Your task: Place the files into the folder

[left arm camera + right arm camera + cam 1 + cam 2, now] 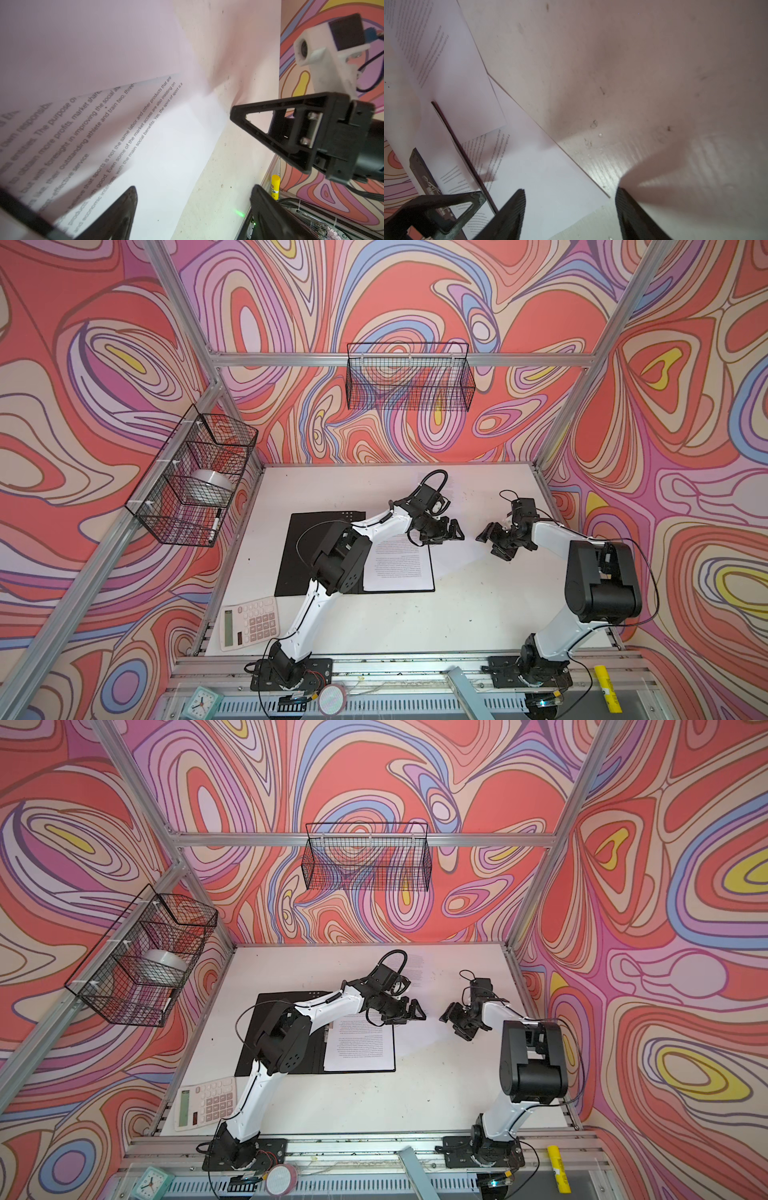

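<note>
Files, loose white paper sheets printed with black text, are scattered. One [397, 568] lies on the right half of the flat open folder [307, 547], black inside, at the middle of the white bench [415, 622]. Another [550, 166] lies askew on the bench against the folder's right edge, and a third [417, 969] sits farther back. The left claw [451, 533] and right claw [488, 541] hover facing each other over the askew sheet, both spread and empty. The step in hand looks like fetching that stray sheet. The next move calls for pinching its thin edge, perhaps after lifting a corner, then sliding it squarely onto the sheet in the folder.
</note>
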### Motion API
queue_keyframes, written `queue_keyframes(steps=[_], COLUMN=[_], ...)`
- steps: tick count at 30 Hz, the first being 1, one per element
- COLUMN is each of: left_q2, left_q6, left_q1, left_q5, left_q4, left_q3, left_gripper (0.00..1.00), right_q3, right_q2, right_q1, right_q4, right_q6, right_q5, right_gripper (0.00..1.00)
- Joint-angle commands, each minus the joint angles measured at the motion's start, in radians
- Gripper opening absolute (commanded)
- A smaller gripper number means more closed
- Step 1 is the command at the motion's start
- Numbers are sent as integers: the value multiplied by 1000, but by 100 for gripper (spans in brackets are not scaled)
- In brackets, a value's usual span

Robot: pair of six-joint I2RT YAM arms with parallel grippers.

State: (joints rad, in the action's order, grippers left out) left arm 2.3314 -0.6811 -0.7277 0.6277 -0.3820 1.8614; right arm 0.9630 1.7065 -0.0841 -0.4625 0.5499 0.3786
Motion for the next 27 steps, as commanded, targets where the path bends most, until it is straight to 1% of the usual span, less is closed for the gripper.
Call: queue_keyframes(steps=[1, 5, 13, 17, 21, 24, 27], left_q2=[35, 49, 74, 75, 75, 75, 72], left_q6=[17, 24, 38, 41, 44, 50, 61], left_q1=[-7, -6, -6, -6, -6, -6, -5], left_q5=[0, -12, -39, -48, -49, -52, -60], left_q4=[-59, -66, -103, -116, -115, -119, -128], left_q3=[36, 19, 12, -3, -11, -13, -14], left_gripper=[85, 85, 85, 85, 85, 85, 85], right_q3=[-18, -23, -21, -47, -66, -57, -34], right_q2=[17, 35, 50, 60, 114, 140, 143], right_q1=[-3, -3, -2, -1, 1, 3, 3], right_q4=[22, 26, 11, 43, 107, 146, 176], right_q6=[-1, 5, -5, -2, 15, 32, 26], right_q5=[4, 12, 57, 131, 195, 235, 263], right_gripper=[75, 76, 83, 84, 85, 86, 89])
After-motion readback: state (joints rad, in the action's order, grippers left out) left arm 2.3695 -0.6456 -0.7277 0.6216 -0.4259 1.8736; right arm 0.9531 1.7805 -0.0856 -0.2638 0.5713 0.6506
